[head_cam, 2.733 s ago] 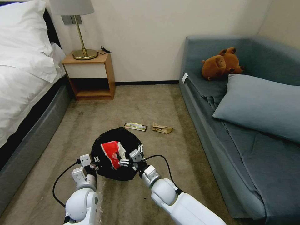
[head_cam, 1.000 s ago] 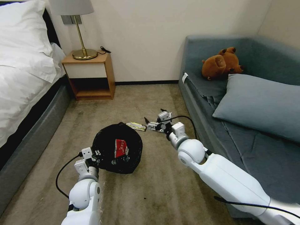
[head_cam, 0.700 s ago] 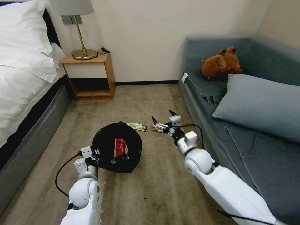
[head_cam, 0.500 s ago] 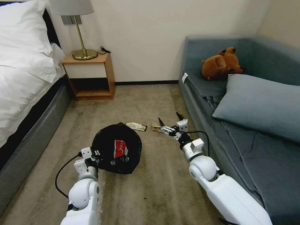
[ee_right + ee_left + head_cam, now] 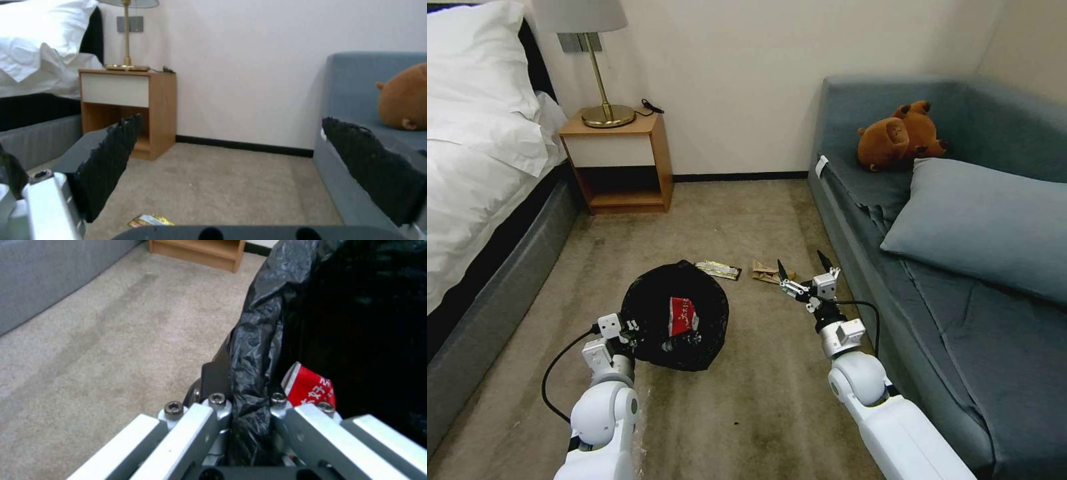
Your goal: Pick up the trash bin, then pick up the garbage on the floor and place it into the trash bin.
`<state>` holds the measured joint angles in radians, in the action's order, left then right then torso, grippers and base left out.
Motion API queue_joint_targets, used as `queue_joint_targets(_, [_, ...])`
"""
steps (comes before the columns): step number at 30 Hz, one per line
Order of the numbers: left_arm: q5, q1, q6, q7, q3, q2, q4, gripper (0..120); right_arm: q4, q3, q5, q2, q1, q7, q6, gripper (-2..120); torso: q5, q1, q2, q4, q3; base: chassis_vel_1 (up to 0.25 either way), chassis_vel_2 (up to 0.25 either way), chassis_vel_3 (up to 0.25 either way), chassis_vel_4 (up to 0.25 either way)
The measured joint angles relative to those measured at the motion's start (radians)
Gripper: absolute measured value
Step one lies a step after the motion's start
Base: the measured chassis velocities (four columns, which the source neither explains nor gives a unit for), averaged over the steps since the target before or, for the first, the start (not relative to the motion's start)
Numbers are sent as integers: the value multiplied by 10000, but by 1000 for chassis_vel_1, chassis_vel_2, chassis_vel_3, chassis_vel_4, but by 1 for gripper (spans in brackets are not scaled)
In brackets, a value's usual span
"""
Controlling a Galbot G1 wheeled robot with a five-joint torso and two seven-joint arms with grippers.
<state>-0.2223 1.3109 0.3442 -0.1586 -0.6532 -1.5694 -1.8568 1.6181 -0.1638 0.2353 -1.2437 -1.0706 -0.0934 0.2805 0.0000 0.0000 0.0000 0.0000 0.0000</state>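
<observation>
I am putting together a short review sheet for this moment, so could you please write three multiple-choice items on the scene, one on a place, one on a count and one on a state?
1. Where does the brown paper bag lie?
A. on the carpet beside the right gripper
B. on the sofa
C. inside the trash bin

2. How many pieces of garbage lie on the carpet?
A. none
B. two
C. four

3. How does the left gripper stand?
A. open above the bin
B. shut on the bin's bag-covered rim
C. holding the red wrapper

Key:
1 A, the bag lies on the floor by the open right gripper.
2 B, the paper bag and the yellow-green wrapper.
3 B, the left wrist view shows the fingers clamping the black bag at the rim.
</observation>
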Motion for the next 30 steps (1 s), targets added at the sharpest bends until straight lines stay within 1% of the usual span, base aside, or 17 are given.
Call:
queue_joint_targets(12, [-44, 99, 0, 6, -55, 17, -155, 1, -371, -269, 95, -223, -29, 311, 350, 100, 0, 0, 0, 0, 0, 0, 0, 0, 0])
queue_joint_targets(30, [-15, 242, -33, 30, -30, -44, -265, 1, -355, -425, 125, -250, -151, 578, 562, 100, 0, 0, 0, 0, 0, 0, 0, 0, 0])
